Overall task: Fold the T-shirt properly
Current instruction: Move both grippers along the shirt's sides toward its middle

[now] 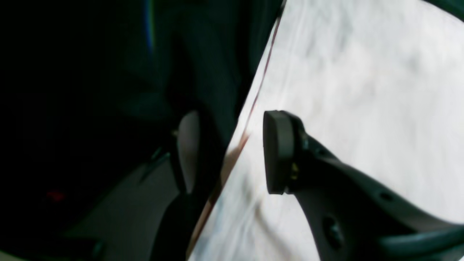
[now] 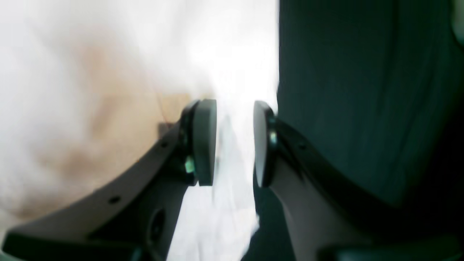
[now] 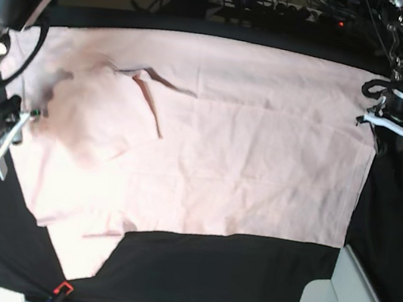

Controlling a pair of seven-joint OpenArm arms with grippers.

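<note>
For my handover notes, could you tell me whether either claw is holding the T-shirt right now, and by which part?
Neither grips. The right claw stands open astride the T-shirt edge; the left claw is open over the hem.

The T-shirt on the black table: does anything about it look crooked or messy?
Yes. The T-shirt is spread mostly flat, but its end near the right gripper is bunched: a sleeve is folded over the body, leaving creases and an uneven edge.

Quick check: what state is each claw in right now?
Left claw: open, straddling the T-shirt edge, not gripping.
Right claw: open, cloth loose between its pads.
</note>
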